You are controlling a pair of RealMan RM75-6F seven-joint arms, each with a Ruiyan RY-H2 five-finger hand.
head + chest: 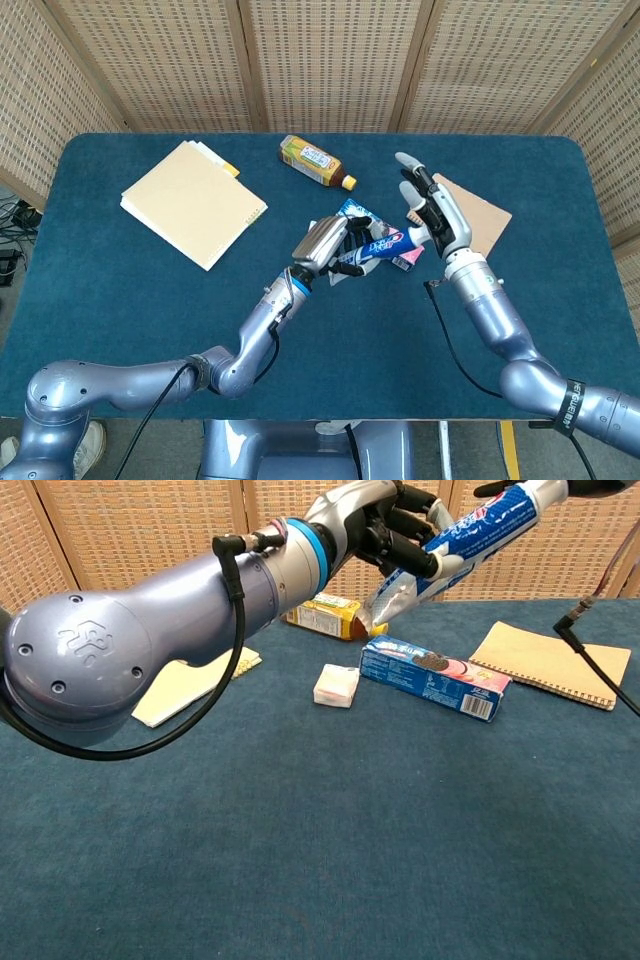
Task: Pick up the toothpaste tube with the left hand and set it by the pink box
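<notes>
The left robot hand (385, 525) grips the toothpaste tube (470, 530) aloft, its long axis slanting, pink box (336, 685) below on the bench.

My head camera looks steeply down on the whole bench (120, 330) from above its near edge, facing the wicker screen (330, 60). My chest camera sits low and close, looking slantwise down across it. Both share the blue box (435, 680) at centre.
</notes>
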